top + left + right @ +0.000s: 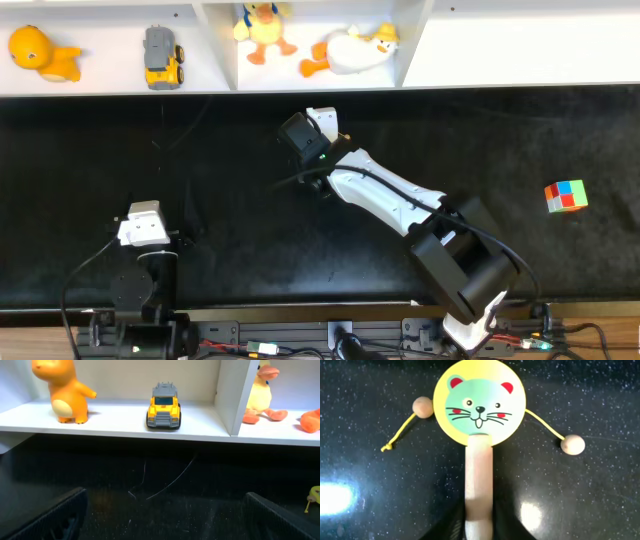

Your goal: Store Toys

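**Rattle drum (479, 410) in the right claw (479, 527)**

Its wooden handle is clamped between that claw's fingers near the centre of the top view, the cat face (a bead on a string at either side) over the black table (230, 230). The left claw (165, 515) sits at lower left, spread wide, holding nothing. A colour cube (565, 196) rests far right.

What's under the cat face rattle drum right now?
Black speckled tabletop shows beneath the rattle drum, around its disc and bead strings. The right gripper covers the handle's end, and the spot directly under the disc is hidden.
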Tool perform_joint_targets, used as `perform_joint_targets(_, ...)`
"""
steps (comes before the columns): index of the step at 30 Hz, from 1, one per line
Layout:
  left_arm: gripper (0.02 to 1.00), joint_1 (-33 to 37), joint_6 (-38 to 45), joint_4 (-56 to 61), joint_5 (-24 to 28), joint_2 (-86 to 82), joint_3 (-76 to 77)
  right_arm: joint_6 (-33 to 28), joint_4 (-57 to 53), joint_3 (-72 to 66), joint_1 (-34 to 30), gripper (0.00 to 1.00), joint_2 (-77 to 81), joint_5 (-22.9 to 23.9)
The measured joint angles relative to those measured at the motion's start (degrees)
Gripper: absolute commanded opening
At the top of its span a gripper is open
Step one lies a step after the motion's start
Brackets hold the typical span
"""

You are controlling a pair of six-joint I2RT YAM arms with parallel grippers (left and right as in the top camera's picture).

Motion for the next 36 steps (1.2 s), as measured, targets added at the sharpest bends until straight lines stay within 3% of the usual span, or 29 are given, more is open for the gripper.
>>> perform_joint_targets(4,0.998,0.0,0.0,0.0,0.0,0.0,0.0,-0.3,0.0,0.0,0.0,0.097,0.0,0.0)
perform_joint_targets(17,0.998,0.0,0.0,0.0,0.0,0.0,0.0,0.0,-1.6,0.4,0.3,0.084,0.0,0.0)
perform_joint_targets(36,0.998,0.0,0.0,0.0,0.0,0.0,0.0,0.0,-17.3,0.6,1.2,0.047,-11.5,2.9)
